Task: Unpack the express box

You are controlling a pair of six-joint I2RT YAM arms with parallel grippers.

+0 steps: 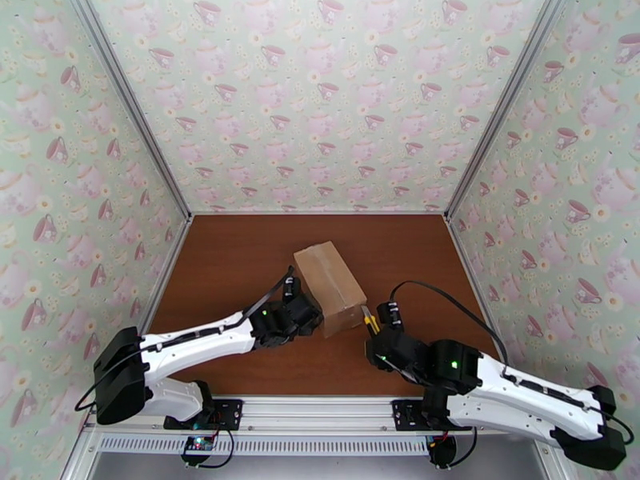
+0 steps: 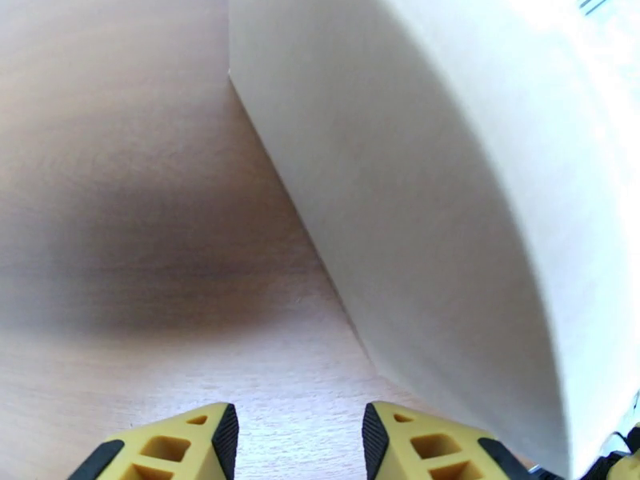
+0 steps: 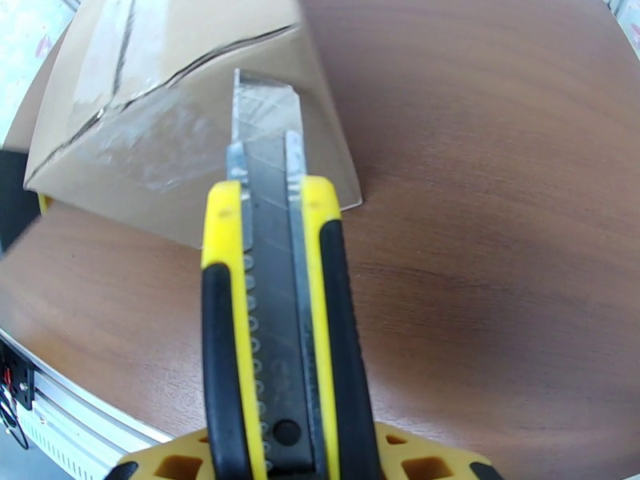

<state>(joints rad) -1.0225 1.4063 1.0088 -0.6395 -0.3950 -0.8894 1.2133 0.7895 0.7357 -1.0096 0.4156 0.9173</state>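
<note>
Beside the express box (image 1: 330, 286), left jaws gape empty; right jaws clamp a knife (image 3: 272, 314).

Bright even light; express box (image 2: 448, 194) washed out, blurred close; shadow on table (image 2: 144, 266).

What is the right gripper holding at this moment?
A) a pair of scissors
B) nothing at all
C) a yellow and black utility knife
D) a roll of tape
C: in the right wrist view, the right gripper is closed on a yellow and black utility knife, whose blade is out and points at the taped end of the express box.
</note>
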